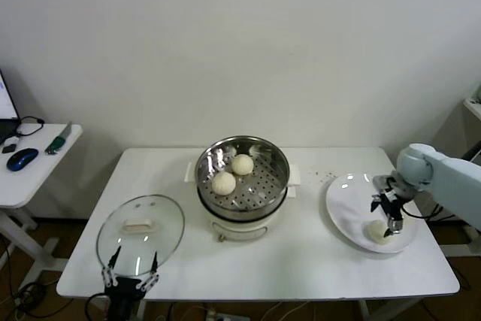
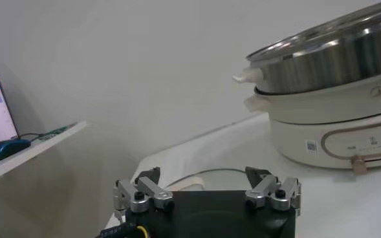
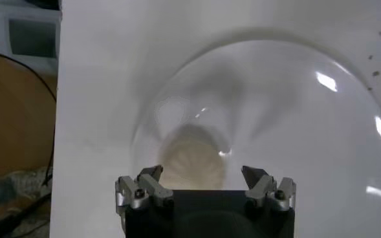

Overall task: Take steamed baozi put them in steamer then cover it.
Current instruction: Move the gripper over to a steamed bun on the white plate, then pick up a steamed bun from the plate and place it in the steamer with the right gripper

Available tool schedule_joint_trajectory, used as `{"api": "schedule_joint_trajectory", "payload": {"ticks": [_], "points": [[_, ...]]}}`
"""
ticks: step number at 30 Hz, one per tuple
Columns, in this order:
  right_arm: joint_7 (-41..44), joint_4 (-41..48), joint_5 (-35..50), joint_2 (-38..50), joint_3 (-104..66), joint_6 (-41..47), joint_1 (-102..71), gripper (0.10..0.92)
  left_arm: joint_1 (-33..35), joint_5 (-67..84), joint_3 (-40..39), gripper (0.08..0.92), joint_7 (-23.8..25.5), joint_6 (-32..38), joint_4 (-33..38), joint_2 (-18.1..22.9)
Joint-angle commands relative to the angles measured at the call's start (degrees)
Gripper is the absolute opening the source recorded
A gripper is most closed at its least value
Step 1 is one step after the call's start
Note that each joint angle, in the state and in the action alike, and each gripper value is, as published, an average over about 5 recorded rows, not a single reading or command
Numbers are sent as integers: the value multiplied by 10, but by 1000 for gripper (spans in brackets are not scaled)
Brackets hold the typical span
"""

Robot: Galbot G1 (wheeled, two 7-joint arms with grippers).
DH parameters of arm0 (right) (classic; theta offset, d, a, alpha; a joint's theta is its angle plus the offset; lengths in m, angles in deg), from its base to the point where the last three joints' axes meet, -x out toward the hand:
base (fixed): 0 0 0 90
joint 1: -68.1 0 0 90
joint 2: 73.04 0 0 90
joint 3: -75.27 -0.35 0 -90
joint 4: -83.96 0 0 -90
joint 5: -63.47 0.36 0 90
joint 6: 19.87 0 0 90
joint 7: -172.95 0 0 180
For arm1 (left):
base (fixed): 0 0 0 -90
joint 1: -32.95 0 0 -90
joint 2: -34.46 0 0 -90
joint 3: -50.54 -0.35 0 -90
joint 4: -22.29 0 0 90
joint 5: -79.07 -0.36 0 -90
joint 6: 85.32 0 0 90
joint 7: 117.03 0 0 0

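The steel steamer stands on its cream pot base mid-table and holds two baozi. One more baozi lies on the white plate at the right. My right gripper hangs open just above that baozi, a finger on either side of it, not touching. The glass cover with its cream handle lies flat at the table's front left. My left gripper is open at the cover's near edge, holding nothing.
The pot base shows close by in the left wrist view. A side desk with a mouse and laptop stands left of the table. The table's right edge runs just past the plate.
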Motion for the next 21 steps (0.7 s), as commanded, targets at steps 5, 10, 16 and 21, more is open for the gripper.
{"api": "schedule_joint_trajectory", "payload": {"ticks": [5, 10, 16, 21], "points": [[1, 24, -38, -2, -37, -6, -52, 823, 0, 0, -1, 823, 0, 1, -3, 2], [3, 28, -38, -8, -35, -6, -51, 822, -1, 0, 1, 823, -1, 1, -4, 2], [4, 29, -38, -8, -29, -8, -48, 767, -1, 0, 1, 823, -1, 0, -3, 2], [3, 32, -36, -9, -33, -10, -46, 717, 0, -1, -1, 823, -1, 0, -2, 3]]}}
